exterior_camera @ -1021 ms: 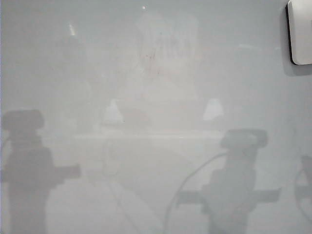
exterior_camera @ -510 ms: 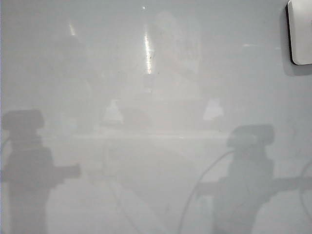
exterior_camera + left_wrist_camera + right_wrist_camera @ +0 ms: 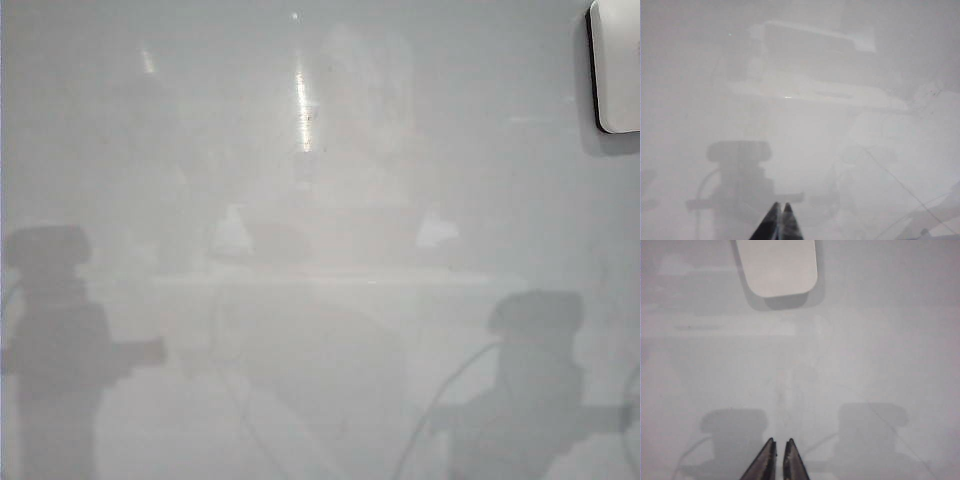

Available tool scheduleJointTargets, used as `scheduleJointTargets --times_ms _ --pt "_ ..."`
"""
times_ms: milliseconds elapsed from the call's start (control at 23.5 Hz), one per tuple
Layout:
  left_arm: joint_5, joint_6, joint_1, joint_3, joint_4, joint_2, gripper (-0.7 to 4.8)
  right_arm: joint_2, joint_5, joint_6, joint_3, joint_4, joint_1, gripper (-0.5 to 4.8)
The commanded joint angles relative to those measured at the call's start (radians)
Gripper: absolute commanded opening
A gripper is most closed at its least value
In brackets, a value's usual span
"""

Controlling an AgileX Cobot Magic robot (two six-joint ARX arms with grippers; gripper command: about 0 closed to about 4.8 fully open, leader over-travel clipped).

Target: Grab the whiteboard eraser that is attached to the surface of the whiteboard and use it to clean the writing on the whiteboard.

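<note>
The right arm's shadow [image 3: 535,390] slid toward five o'clock. Both claws – left gripper [image 3: 779,220], right gripper [image 3: 779,456] – pinched shut, empty. Whiteboard eraser [image 3: 616,65] sticks at the whiteboard's [image 3: 320,150] two o'clock corner.

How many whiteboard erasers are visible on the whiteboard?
1. The whiteboard eraser sits on the whiteboard at the exterior view's top right corner, partly cut off by the frame; the right wrist view shows it ahead of the right gripper.

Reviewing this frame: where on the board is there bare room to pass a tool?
Nearly all of the whiteboard is bare, from the left edge across to the whiteboard eraser in the upper right corner. Only that corner is taken. The right tool sits short of the eraser, the left tool over bare board.
</note>
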Motion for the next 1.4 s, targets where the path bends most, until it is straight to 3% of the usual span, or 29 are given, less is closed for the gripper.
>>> scheduleJointTargets --times_ms 43,553,595,638,723,808,936,1191,1404 --pt "0.004 0.001 0.000 0.001 0.008 0.002 -0.05 -0.002 0.001 -0.001 -0.004 0.001 -0.001 0.41" --pt "0.004 0.001 0.000 0.001 0.008 0.002 -0.05 -0.002 0.002 -0.001 -0.004 -0.004 0.000 0.41" --pt "0.003 0.009 0.000 0.000 0.008 0.001 -0.05 -0.002 0.002 -0.001 -0.004 -0.004 0.000 0.41" --pt "-0.019 0.090 0.000 -0.003 0.006 -0.007 -0.05 -0.002 0.002 -0.001 -0.004 -0.004 0.000 0.41" --pt "-0.089 0.146 -0.002 -0.032 0.048 -0.010 -0.05 -0.002 0.002 -0.001 -0.004 -0.004 0.000 0.41" --pt "-0.171 0.147 0.008 -0.110 0.202 -0.010 -0.05 -0.002 0.002 -0.001 -0.004 -0.004 0.000 0.41" --pt "-0.187 0.148 0.009 -0.210 0.356 -0.010 -0.05 -0.002 0.002 -0.001 -0.004 -0.005 0.000 0.41" --pt "-0.251 0.140 0.008 -0.343 0.454 -0.010 -0.05 -0.002 0.002 -0.001 -0.004 -0.007 0.000 0.41" --pt "-0.247 0.128 0.006 -0.362 0.465 -0.010 -0.06 -0.002 0.002 -0.001 -0.004 -0.011 0.000 0.41"
